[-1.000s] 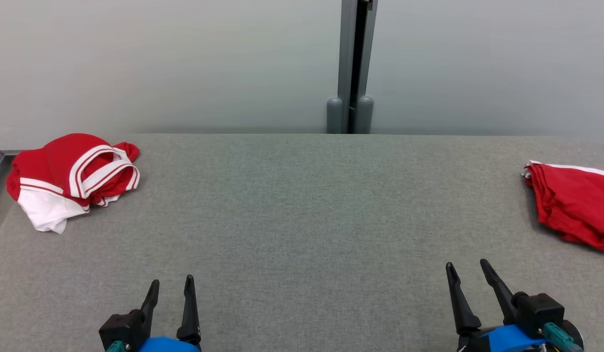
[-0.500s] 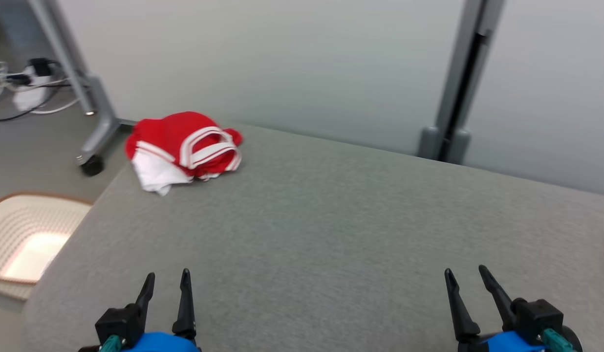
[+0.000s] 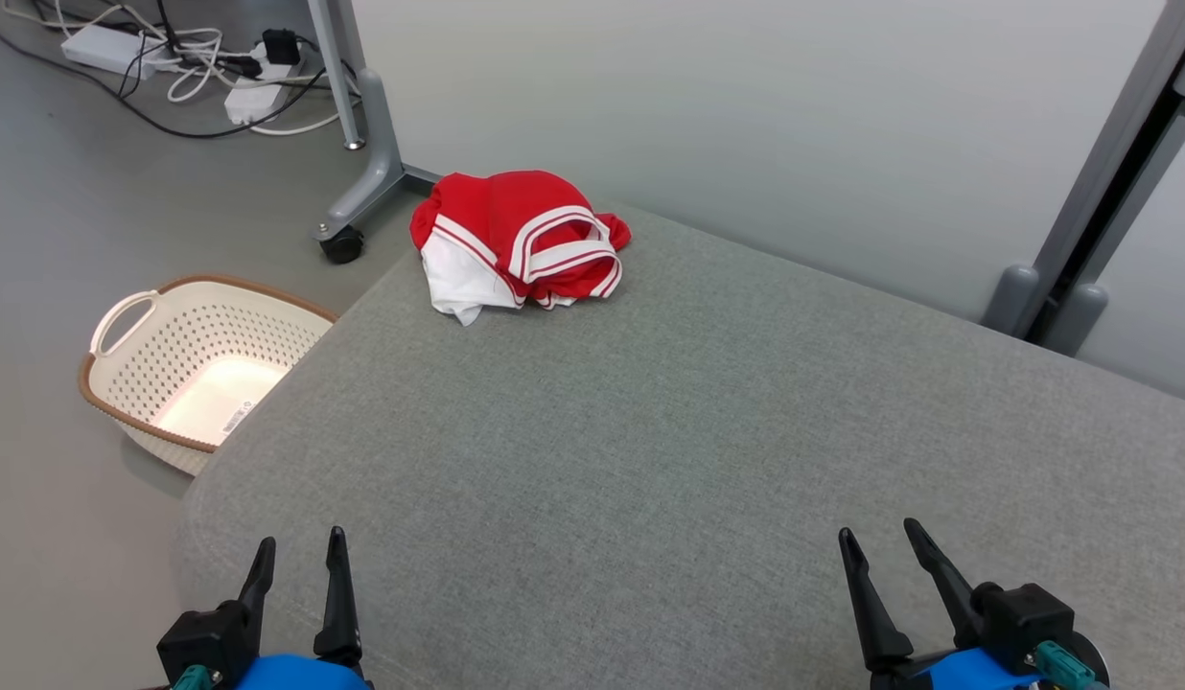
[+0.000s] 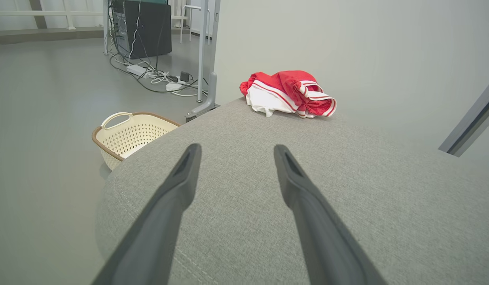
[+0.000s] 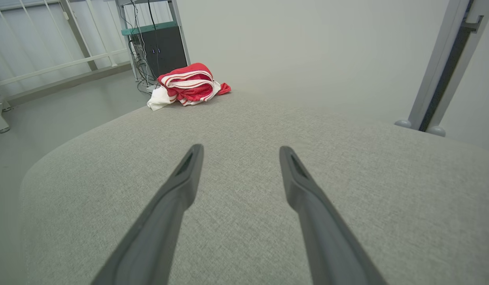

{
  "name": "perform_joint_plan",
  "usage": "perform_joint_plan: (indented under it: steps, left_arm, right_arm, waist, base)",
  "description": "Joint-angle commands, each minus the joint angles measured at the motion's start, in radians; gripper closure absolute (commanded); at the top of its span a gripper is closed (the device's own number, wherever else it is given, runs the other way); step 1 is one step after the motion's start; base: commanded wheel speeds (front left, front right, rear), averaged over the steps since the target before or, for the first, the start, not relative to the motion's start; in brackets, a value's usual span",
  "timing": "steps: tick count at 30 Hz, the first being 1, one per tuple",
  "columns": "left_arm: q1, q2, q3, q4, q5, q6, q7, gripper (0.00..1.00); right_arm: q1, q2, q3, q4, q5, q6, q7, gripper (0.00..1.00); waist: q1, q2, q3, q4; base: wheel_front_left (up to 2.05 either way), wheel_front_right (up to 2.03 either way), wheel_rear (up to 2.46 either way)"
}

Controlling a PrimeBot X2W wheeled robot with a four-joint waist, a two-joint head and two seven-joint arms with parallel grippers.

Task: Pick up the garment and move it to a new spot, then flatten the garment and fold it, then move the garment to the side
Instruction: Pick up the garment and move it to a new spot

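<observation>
A crumpled red garment (image 3: 516, 240) with white stripes and a white part lies in a heap at the far left corner of the grey table (image 3: 650, 431). It also appears in the left wrist view as the garment (image 4: 288, 94) and in the right wrist view as the garment (image 5: 187, 85), far beyond the fingers. My left gripper (image 3: 300, 553) is open near the table's front left edge, with nothing between its fingers. My right gripper (image 3: 880, 537) is open at the front right, also holding nothing. Both are far from the garment.
A cream perforated basket (image 3: 123, 316) with a brown rim stands on the floor left of the table, also seen as the basket (image 4: 127, 134). A wheeled grey stand leg (image 3: 358, 182) and cables with power strips (image 3: 199, 67) lie behind. A grey wall post (image 3: 1091, 220) rises at right.
The head camera has turned left and tilted, bringing the floor, basket and cables into view; the second red cloth at right has left the picture. Both grippers stay open and have swung round with the turning body.
</observation>
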Motion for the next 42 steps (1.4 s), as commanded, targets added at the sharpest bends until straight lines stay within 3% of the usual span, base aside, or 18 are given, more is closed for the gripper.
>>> perform_joint_plan:
  steps: [1, 9, 13, 22, 28, 33, 42]
  left_arm:
    - [0.008, 0.000, 0.002, -0.007, -0.003, 0.005, -0.002, 0.00]
    - [-0.039, 0.007, 0.040, -0.037, -0.040, -0.005, -0.006, 0.00]
    - [-0.126, 0.054, 0.077, -0.065, -0.045, -0.011, -0.003, 0.00]
    - [-0.504, 0.190, 0.144, -0.092, -0.043, -0.026, 0.083, 0.00]
    - [-0.692, 0.237, 0.151, 0.088, -0.073, -0.042, 0.184, 0.00]
    - [-0.775, 0.241, 0.160, 0.282, -0.107, -0.056, 0.243, 0.00]
    - [-0.866, 0.239, 0.158, 0.495, -0.128, -0.073, 0.246, 0.00]
  right_arm:
    - [-0.014, -0.002, 0.001, -0.003, 0.002, 0.000, -0.004, 0.00]
    - [-0.017, -0.002, -0.017, -0.039, -0.027, 0.000, -0.004, 0.00]
    - [-0.034, -0.002, -0.045, -0.079, -0.070, 0.000, 0.015, 0.00]
    - [-0.090, -0.002, -0.057, -0.206, -0.163, 0.000, 0.091, 0.00]
    - [-0.118, -0.002, -0.026, -0.292, -0.199, 0.000, 0.141, 0.00]
    - [-0.130, -0.002, -0.020, -0.357, -0.217, 0.000, 0.167, 0.00]
    - [-0.131, -0.002, -0.040, -0.402, -0.219, 0.000, 0.164, 0.00]
  waist:
    - [0.0000, 0.0000, 0.007, 0.005]
    - [0.0000, 0.0000, 0.059, -0.025]
    - [0.0000, 0.0000, 0.118, -0.057]
    - [0.0000, 0.0000, 0.260, -0.169]
    - [0.0000, 0.0000, 0.368, -0.270]
    - [0.0000, 0.0000, 0.466, -0.338]
    - [0.0000, 0.0000, 0.567, -0.387]
  base:
    - [0.00, 0.00, 0.00]
    - [0.00, 0.00, 0.00]
    - [0.00, 0.00, 0.00]
    - [0.00, 0.00, 0.00]
    - [0.00, 0.00, 0.00]
    - [0.00, 0.00, 0.00]
    - [0.00, 0.00, 0.00]
